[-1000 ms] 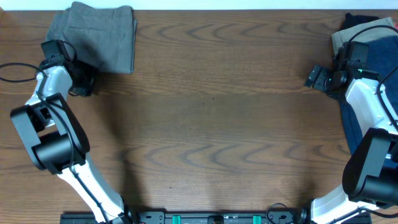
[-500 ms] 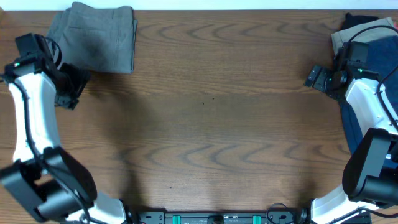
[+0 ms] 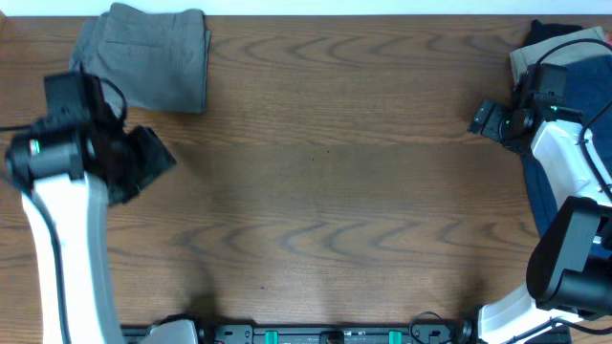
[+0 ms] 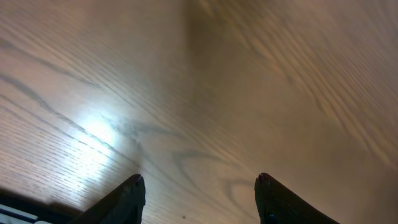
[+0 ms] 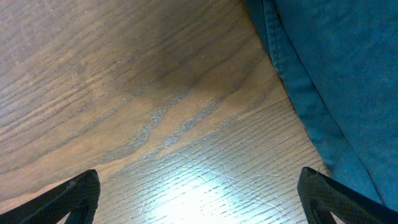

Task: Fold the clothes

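The grey shorts [image 3: 158, 57] lie folded at the far left corner of the table. My left gripper [image 3: 153, 158] is open and empty, raised over bare wood below them; its wrist view shows only wood between its fingers [image 4: 199, 186]. My right gripper [image 3: 483, 119] is open and empty at the table's right side, beside a navy-blue garment [image 3: 545, 196] that also shows in the right wrist view [image 5: 336, 74]. A tan garment [image 3: 535, 55] lies on the pile at the far right corner.
The wooden table [image 3: 335, 191] spans the view. A dark cable [image 3: 19, 100] runs along the left edge. The arm bases stand at the front edge.
My left arm has swung away from the grey shorts, toward the front and right, and risen. The right arm has not moved.
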